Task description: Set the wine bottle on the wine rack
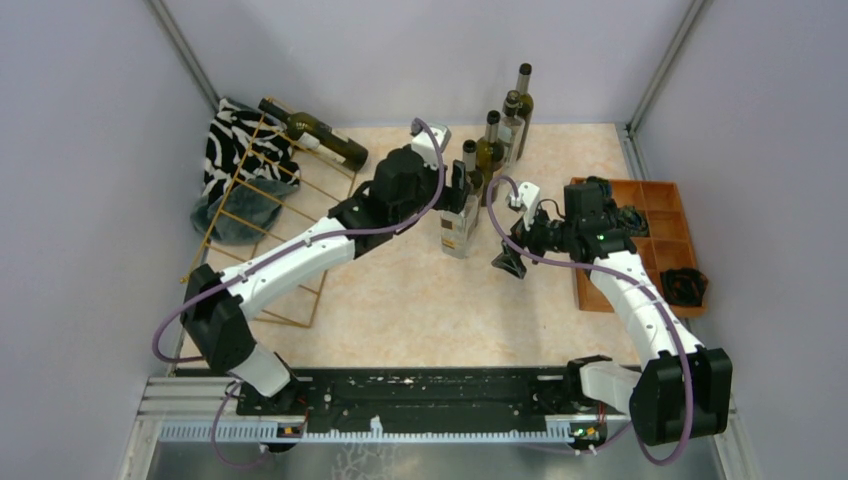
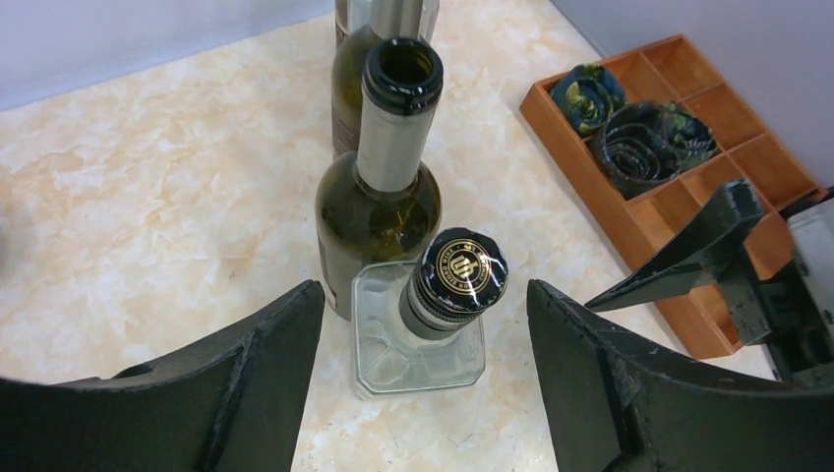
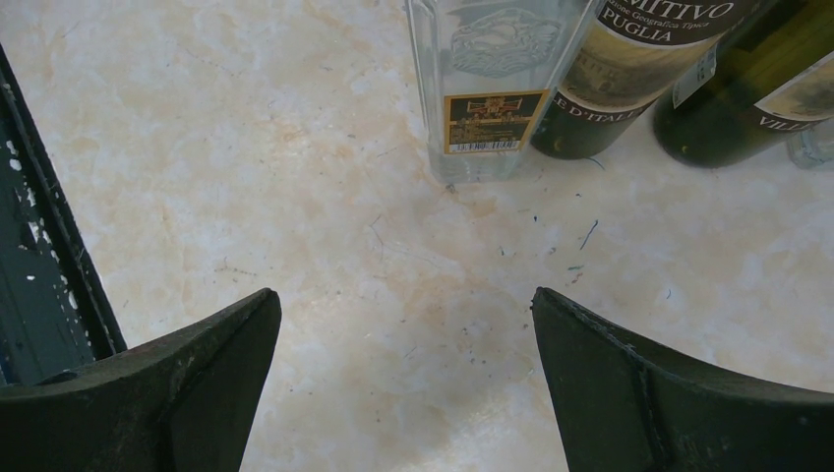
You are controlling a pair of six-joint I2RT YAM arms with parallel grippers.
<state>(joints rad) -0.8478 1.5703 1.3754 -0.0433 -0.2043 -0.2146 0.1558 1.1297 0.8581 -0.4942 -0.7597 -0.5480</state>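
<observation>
The left hand is held spread wide with nothing gripped, its fingers set either side of the neck of the wine bottle. This is a clear, square-sided glass bottle stood upright on the tabletop at the front of a row, well apart from the wine rack at the left, where one dark bottle is already laid. The right hand is likewise spread and empty, hovered low over bare tabletop near the same bottle's base. The bottle is judged rigid, weighty, smooth enough to slip, and breakable if knocked against the green bottle just behind it; whether the two touch cannot be told. A hold is best taken on the neck just under the black cap, or lower down, where the flat faces give the pads something square to bear on. A gold emblem is seen on the cap, its lettering too small to be read. On the dark label next along, "PUGLIA" and a cut-off "MITIVO" are made out, with "D'ITALI" below; "VILLE" is shown on the pale label beyond. The small yellow label on the clear bottle is not legible.
</observation>
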